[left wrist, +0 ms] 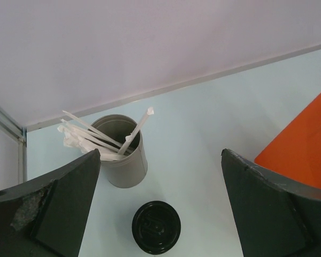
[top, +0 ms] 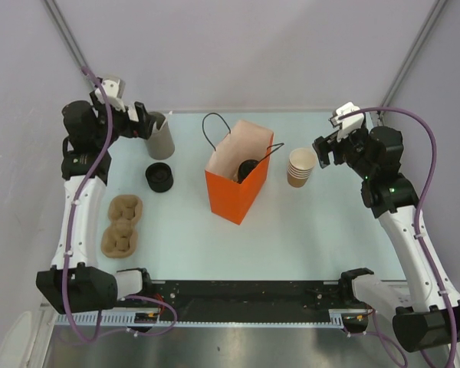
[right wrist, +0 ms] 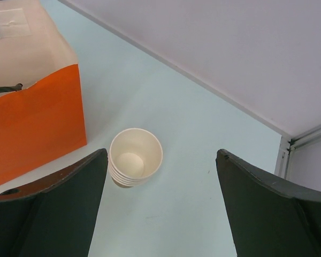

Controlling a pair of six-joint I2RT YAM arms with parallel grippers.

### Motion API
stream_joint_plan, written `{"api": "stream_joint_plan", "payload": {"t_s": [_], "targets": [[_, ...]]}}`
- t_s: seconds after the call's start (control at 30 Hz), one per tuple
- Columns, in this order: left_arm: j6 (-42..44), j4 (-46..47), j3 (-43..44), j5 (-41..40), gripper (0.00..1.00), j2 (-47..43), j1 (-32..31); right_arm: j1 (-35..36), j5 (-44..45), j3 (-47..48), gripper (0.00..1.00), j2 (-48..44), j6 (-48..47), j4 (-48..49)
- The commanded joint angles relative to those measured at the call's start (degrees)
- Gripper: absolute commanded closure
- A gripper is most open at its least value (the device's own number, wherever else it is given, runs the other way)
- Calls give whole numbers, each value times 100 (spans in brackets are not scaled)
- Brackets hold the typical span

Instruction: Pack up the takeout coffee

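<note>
The takeout coffee (top: 247, 168) stands inside the open orange paper bag (top: 231, 192) at mid-table; only its black lid shows over the bag's rim. My left gripper (top: 142, 121) is open at the back left, beside the grey holder, with nothing between its fingers (left wrist: 69, 198). My right gripper (top: 326, 149) is open at the back right, just right of the stack of lidless cups, and holds nothing. In the wrist views the bag's corner (left wrist: 305, 155) and its side (right wrist: 32, 123) appear; the coffee is hidden there.
A grey holder of white stirrers (top: 161, 136) (left wrist: 125, 160) stands at the back left. A stack of black lids (top: 159, 177) (left wrist: 156, 227) sits in front of it. Tan lidless cups (top: 300, 167) (right wrist: 135, 158) are stacked right of the bag. A brown pulp cup carrier (top: 123, 224) lies at the left.
</note>
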Motion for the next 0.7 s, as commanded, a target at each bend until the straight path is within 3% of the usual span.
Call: {"api": "stream_joint_plan", "payload": {"t_s": [0.0, 0.27, 0.67], "targets": [[96, 356, 105, -409, 1, 198, 44, -63, 3, -37, 14, -72, 130, 306], [227, 497, 201, -243, 1, 971, 0, -151, -234, -89, 14, 7, 165, 279], [588, 391, 913, -769, 3, 2369, -123, -265, -410, -125, 14, 77, 174, 235]]}}
